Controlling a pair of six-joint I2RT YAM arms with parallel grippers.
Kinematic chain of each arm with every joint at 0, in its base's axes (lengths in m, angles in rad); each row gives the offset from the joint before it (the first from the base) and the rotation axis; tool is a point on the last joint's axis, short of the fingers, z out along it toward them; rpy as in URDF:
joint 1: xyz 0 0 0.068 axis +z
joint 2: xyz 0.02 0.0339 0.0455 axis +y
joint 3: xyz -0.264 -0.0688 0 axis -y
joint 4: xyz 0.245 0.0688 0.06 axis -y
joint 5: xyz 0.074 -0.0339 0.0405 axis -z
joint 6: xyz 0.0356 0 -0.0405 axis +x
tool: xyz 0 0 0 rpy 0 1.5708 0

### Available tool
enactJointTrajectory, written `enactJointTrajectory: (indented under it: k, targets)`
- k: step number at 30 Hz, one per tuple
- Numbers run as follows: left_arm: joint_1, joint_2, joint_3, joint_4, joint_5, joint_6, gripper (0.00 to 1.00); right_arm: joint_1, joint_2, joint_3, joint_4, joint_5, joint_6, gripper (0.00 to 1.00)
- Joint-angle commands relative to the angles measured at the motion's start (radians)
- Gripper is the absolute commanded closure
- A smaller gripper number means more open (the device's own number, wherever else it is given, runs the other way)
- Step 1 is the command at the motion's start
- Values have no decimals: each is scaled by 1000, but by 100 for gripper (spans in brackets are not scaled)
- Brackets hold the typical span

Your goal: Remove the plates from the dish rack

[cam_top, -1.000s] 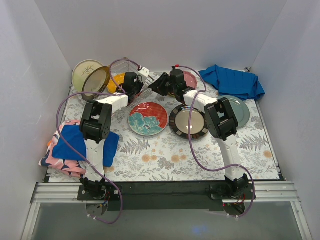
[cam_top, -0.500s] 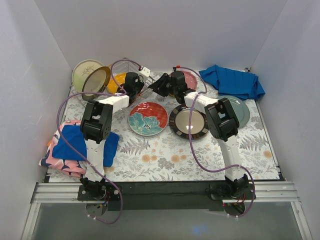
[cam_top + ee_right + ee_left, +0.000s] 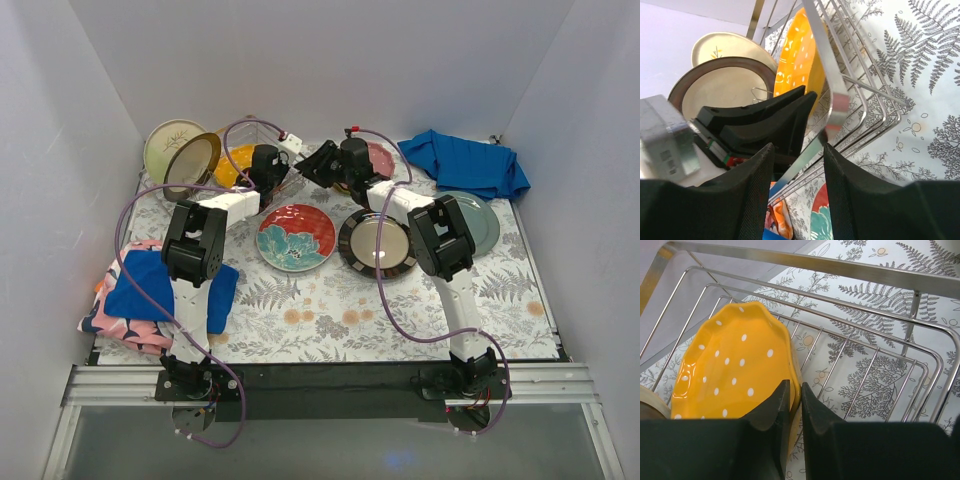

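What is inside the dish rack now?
An orange dotted plate stands on edge, its rim in the left gripper. The brown-rimmed and cream plates stand in the dish rack beside it; behind the plate is hidden.

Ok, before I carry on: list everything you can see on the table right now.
dish rack: one, silver wire, back centre
orange dotted plate: one, orange, standing in the rack
cream sprig plate: one, cream, back left
brown-rimmed plate: one, tan, tilted, in front of the cream one
pink plate: one, pink, back centre
floral plate: one, teal and red, flat, centre
dark-rimmed plate: one, glossy, right of the floral one
grey-teal plate: one, right side
blue cloths: two, back right and near left
patterned cloth: one, pink, under the left blue cloth
tablecloth: one, fern print
left gripper: shut on the orange plate's rim
right gripper: open, straddling the rack's rim
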Motion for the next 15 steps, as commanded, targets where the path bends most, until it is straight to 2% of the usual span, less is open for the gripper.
enactJointTrajectory:
  k: [1, 9, 15]
  targets:
    - [-13, -97, 51, 37, -165, -2, 100, 4, 49, 59, 25, 1, 16, 50]
    - [-13, -77, 114, 9, -182, -18, 100, 4, 68, 40, -9, 19, 2, 54]
    - [1, -42, 126, 31, -215, 13, 100, 4, 77, 42, -28, 28, -10, 67]
